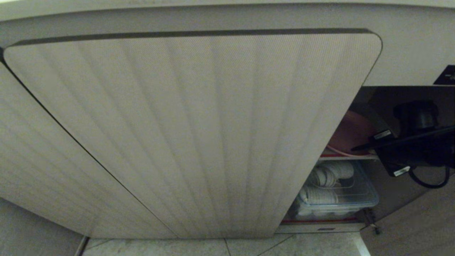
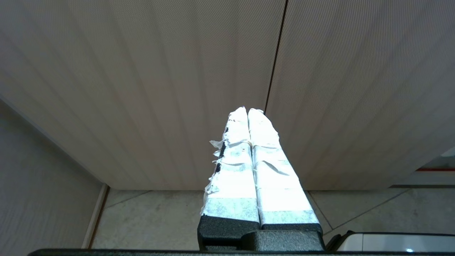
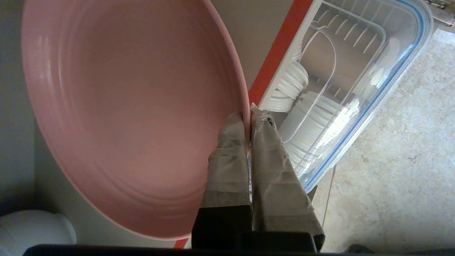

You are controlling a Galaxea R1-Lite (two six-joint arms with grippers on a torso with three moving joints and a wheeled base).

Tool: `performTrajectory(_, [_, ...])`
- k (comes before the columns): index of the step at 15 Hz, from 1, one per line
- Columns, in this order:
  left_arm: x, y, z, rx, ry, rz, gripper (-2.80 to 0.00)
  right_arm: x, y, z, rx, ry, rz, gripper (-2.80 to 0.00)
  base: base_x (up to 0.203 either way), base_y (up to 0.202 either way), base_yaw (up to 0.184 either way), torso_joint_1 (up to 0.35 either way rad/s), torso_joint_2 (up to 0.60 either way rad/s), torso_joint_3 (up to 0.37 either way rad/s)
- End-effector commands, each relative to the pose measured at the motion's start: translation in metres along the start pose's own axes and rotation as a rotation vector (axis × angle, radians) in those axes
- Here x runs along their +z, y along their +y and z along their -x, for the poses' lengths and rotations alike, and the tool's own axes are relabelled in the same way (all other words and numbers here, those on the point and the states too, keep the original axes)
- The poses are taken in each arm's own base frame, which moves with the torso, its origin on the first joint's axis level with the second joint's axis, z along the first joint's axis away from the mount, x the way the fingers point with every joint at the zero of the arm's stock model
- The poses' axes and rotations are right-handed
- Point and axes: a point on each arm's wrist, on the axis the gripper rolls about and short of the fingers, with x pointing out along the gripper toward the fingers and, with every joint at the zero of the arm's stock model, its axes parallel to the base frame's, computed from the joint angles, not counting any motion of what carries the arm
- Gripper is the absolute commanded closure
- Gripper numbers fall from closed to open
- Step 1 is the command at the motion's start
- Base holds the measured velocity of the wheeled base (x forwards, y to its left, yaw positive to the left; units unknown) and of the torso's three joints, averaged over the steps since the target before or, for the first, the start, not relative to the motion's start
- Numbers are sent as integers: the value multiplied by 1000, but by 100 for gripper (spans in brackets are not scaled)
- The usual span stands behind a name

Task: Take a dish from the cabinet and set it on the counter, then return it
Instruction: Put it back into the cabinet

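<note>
Beige fluted cabinet door crowds the opening, so draw the round pink ringed plate straight off the red-edged shelf; your right gripper is clenched on its rim; keep it level; left gripper hangs closed, empty.

No text, number or brand is showing clearly enough to read in any view. A small black label is sitting on the cabinet's bottom front edge, and its marking is appearing too small to make out. Another dark tag is showing at the right edge of the head view with faint pale marks that are staying illegible. Two small pale stickers on the right arm are bearing print too blurred to tell.
</note>
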Motion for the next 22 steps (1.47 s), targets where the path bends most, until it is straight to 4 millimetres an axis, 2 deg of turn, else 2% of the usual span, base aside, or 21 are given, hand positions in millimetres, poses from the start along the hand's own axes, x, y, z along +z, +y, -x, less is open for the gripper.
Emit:
performTrajectory(1, [0,0,0,0,-1,1,0,0,0,-2,-3,0,-7,0,0,0,0,0,0,0])
performTrajectory(7, [0,0,0,0,-1,0,0,0,0,-3,-3,1,-9,0,0,0,0,0,0,0])
performTrajectory(8, [0,0,0,0,-1,1,0,0,0,-3,-3,1,-9,-280,0,0,0,0,0,0])
performTrajectory(22, [0,0,0,0,-1,-1,0,1,1,0,-7,-41,-17,-280,0,0,0,0,0,0])
